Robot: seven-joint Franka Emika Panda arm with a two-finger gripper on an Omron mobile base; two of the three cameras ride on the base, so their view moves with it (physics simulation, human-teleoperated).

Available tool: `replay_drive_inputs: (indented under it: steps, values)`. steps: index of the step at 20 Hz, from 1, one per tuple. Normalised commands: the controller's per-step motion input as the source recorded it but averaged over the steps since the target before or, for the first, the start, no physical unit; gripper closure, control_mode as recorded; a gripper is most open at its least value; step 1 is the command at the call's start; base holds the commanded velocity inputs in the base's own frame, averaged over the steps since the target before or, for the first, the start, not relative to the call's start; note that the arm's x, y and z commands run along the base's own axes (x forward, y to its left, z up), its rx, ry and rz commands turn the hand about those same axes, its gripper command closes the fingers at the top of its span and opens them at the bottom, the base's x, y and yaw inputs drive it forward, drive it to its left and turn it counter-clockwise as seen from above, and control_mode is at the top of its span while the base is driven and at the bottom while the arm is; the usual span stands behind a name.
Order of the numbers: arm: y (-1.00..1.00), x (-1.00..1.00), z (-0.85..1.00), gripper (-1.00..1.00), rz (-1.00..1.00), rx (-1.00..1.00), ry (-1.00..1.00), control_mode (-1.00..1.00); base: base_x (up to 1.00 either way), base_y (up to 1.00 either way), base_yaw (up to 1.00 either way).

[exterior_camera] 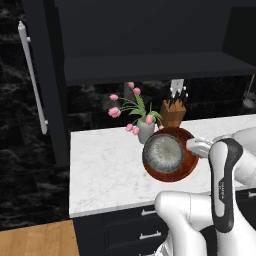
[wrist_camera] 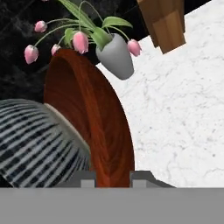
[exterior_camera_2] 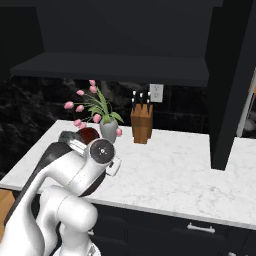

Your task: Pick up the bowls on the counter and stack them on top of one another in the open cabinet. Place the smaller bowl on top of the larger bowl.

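White marble counter [exterior_camera: 100, 170] (grey-veined) under dark open cabinet [exterior_camera: 150, 67]

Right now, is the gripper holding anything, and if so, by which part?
Yes: the gripper is shut on the rim of the larger, reddish-brown bowl, one finger on each side of its edge. The smaller grey bowl sits inside it, ungripped.
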Motion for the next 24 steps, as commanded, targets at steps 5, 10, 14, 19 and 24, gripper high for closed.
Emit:
replay_drive_inputs:
  steps: [5, 10, 14, 19, 24]
  values:
    - [0.0, -0.26, 1.0, 1.0, -0.12, 0.2, -0.16, -1.0, 0.0, 0.0, 0.0]
    - [0.0, -0.03, 1.0, 1.0, -0.26, 0.31, 0.0, -1.0, 0.0, 0.0, 0.0]
    - [-0.02, -0.01, 1.0, 1.0, -0.25, 0.29, 0.1, -1.0, 0.0, 0.0, 0.0]
    - [-0.31, -0.15, 1.0, 1.0, -0.17, 0.28, 0.36, -1.0, 0.0, 0.0, 0.0]
    - [-0.39, -0.01, 0.9, 1.0, -0.16, 0.32, 0.06, -1.0, 0.0, 0.0, 0.0]
